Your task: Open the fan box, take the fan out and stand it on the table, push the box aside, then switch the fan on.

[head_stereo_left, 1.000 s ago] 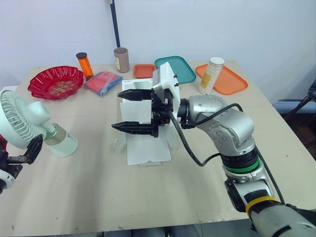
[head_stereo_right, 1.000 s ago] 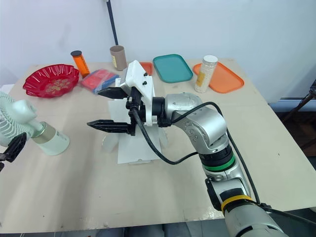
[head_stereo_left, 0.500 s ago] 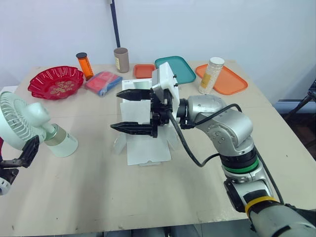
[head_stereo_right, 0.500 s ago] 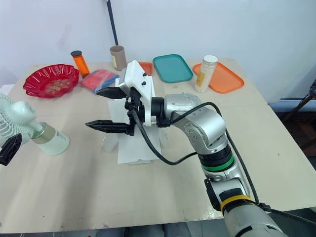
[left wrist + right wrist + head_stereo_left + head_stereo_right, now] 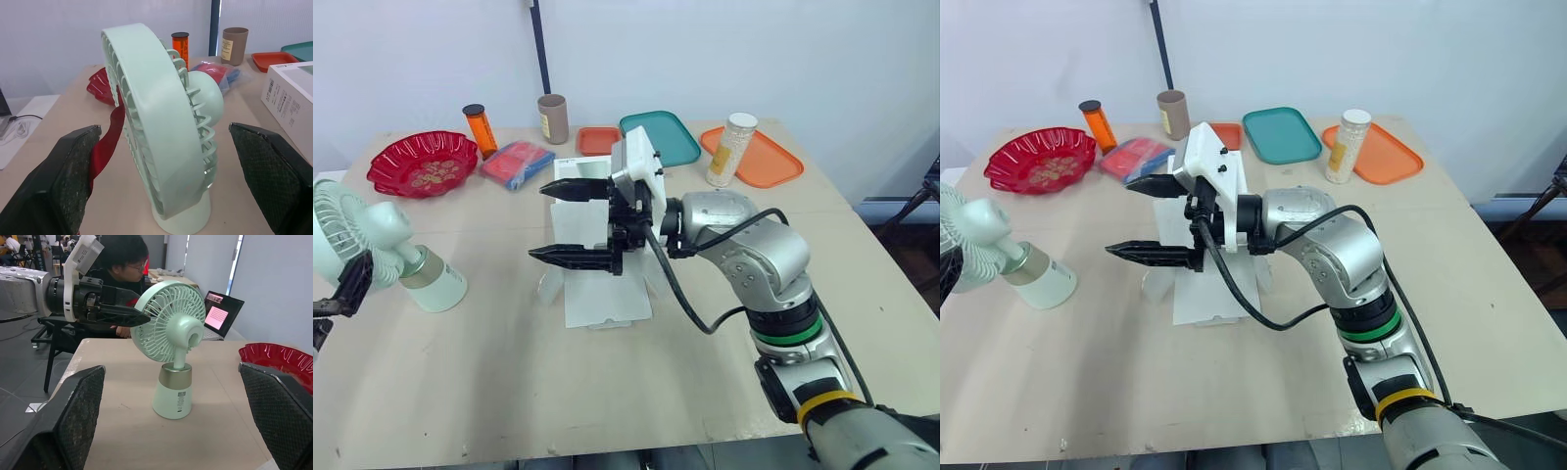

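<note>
Left fingers (image 5: 73,171): spread wide, empty, close by the head of the fan (image 5: 384,233), no contact visible.
Left gripper (image 5: 164,129): raised at the left edge of the table (image 5: 509,392), facing the grille.
Right fingers (image 5: 578,256): parted wide, gripping nothing, tips aimed toward the fan.
Right gripper (image 5: 538,221): raised above the fan box (image 5: 607,299), well apart from the fan.
Fan: out of the box, upright on its round base (image 5: 438,286), left side of the table.
Box: white, flaps open, lying mid-table under the right gripper; probably not yet pushed aside.
Handling: likely light plastic and top-heavy; thin grille ribs apt to flex or snag; smooth base apt to slide or tip under a sideways push.
Hold: best at the base or the gold neck band (image 5: 423,266), never the head.
Switch: not made out; gentle press advised, base steadied.
</note>
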